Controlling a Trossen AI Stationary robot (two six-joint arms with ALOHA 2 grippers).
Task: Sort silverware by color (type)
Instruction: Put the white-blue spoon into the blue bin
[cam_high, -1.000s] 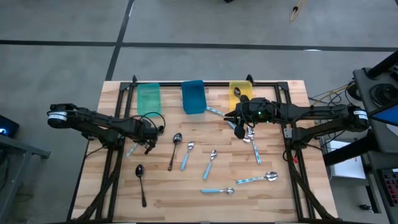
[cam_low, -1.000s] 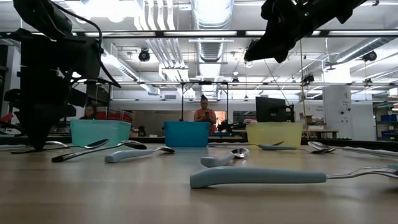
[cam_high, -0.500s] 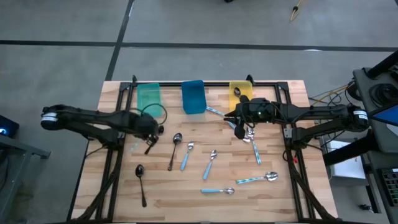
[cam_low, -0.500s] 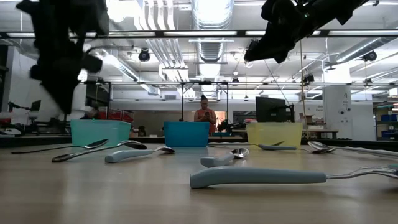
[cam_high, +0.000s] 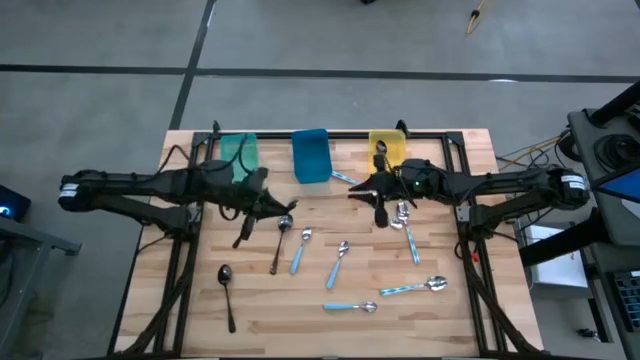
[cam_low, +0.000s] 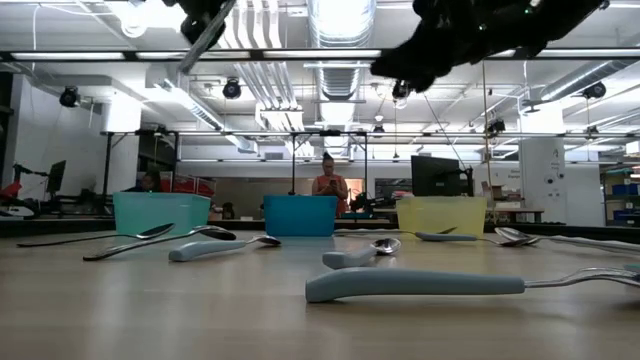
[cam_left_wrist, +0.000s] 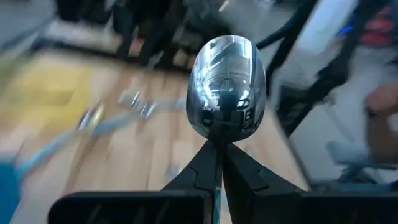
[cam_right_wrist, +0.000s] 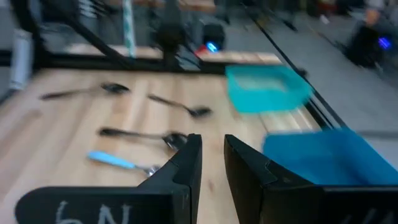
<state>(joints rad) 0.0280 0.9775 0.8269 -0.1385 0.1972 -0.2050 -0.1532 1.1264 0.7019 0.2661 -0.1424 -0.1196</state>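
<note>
Left tool (cam_high: 262, 205) is clamped on a spoon (cam_left_wrist: 227, 86), pinching its neck so the shiny bowl stands past my fingertips, raised above the table (cam_high: 450, 300) just in front of the teal bin (cam_high: 238, 152). Right tool (cam_right_wrist: 211, 158) hangs slightly parted and empty before the yellow bin (cam_high: 387, 146). I judge these spoons light, stiff and slippery; the handle offers the surest hold. Other spoons lie scattered across the table, dark ones toward the left. Yellow bin seems to hold one spoon; teal and blue bin (cam_high: 310, 155) contents I cannot make out.
</note>
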